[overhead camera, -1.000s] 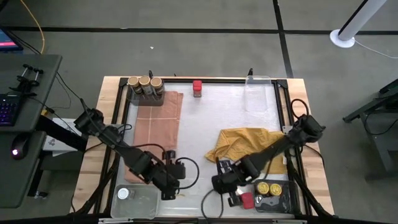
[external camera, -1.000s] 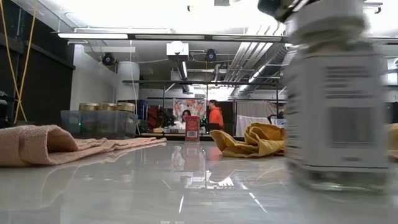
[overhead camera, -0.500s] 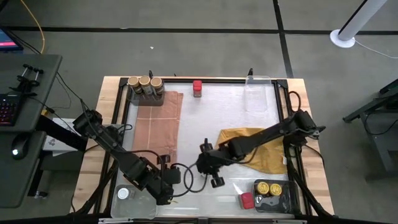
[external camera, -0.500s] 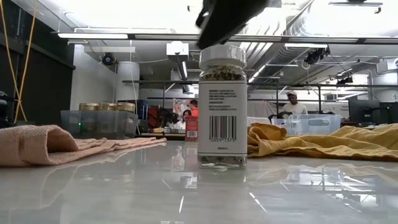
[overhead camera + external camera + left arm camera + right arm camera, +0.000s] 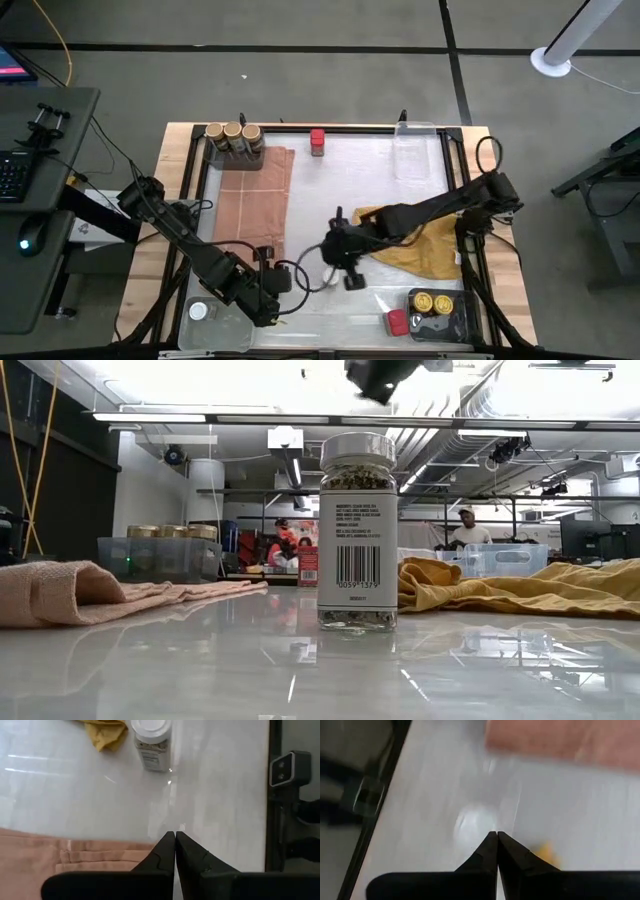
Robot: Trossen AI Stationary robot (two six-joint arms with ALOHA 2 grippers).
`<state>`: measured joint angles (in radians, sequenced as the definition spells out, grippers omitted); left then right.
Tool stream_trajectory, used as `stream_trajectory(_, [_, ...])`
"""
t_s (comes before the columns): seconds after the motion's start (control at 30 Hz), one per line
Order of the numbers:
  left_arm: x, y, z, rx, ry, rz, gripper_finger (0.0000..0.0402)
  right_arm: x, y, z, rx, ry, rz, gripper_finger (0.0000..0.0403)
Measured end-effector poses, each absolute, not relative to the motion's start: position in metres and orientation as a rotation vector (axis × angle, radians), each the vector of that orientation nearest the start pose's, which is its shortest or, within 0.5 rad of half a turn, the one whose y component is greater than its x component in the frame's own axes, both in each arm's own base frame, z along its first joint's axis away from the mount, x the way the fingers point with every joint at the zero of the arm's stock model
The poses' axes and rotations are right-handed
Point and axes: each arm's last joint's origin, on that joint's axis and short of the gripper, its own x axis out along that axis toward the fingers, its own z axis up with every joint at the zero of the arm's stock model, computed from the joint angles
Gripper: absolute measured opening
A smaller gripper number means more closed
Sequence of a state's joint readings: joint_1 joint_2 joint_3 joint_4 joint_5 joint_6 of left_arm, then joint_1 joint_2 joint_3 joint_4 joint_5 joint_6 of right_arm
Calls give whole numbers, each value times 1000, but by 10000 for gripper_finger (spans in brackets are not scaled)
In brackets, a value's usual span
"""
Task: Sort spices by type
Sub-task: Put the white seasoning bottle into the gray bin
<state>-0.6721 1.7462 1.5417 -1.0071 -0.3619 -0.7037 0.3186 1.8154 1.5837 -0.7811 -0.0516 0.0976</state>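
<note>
Right claw point(image 5: 345, 262) hangs over the middle of the desk point(image 5: 330, 190), fingers together and holding nothing; in its own wrist view the two dark tips meet point(image 5: 497, 838). A white-lidded jar point(image 5: 357, 532) stands upright on the glossy white surface just under and beside that claw, near the front edge, free of any grip. Left claw point(image 5: 175, 837) hangs over the front-left of the desk, tips also pressed together, empty; its wrist view looks across bare surface to the same jar and a corner of the yellow cloth point(image 5: 410, 240). That cloth lies crumpled to the right of the jar, partly under the right arm. A pink cloth point(image 5: 252, 205) is spread flat along the left side. Three gold-lidded jars point(image 5: 232, 132) stand in a row in a clear tray point(image 5: 216, 153) at the back-left corner. One red box point(image 5: 317, 140) stands alone at the back edge, centre. An empty clear tray point(image 5: 415, 150) sits at the back right. Front right, a dark tray point(image 5: 455, 325) holds two yellow-lidded jars point(image 5: 431, 301), with a second red box point(image 5: 397, 322) lying just beside it. Front left, a clear tray point(image 5: 232, 322) holds another white-lidded jar point(image 5: 198, 312). Low view: open workshop room, ceiling ducts and strip lights, a person point(image 5: 466, 530) at a far bench.
</note>
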Motion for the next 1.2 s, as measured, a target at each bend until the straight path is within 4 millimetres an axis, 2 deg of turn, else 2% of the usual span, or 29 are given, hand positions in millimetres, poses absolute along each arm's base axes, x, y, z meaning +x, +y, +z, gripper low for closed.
stream_trajectory(0.1, [284, -208, 284, -22, 1061, 119, 0, 348, 131, 271, -60, 1181, 329, 0])
stream_trajectory(0.2, [286, -204, 284, -24, 1059, 129, 0, 336, 142, 255, -66, 1258, 375, 0])
stream_trajectory(0.33, [290, -201, 284, -33, 1048, 141, 0, 335, 153, 227, 10, 1198, 345, 0])
stream_trajectory(0.57, [291, -201, 285, -42, 1039, 140, 0, 336, 150, 190, 172, 1083, 188, 0])
stream_trajectory(0.7, [291, -201, 285, -41, 1038, 139, 0, 334, 149, 182, 186, 1062, 148, 0])
stream_trajectory(0.97, [291, -201, 285, -38, 1033, 142, 0, 341, 150, 183, 174, 974, 154, 0])
stream_trajectory(1.2, [291, -201, 285, -33, 1031, 138, 0, 357, 147, 174, 207, 894, 153, 0])
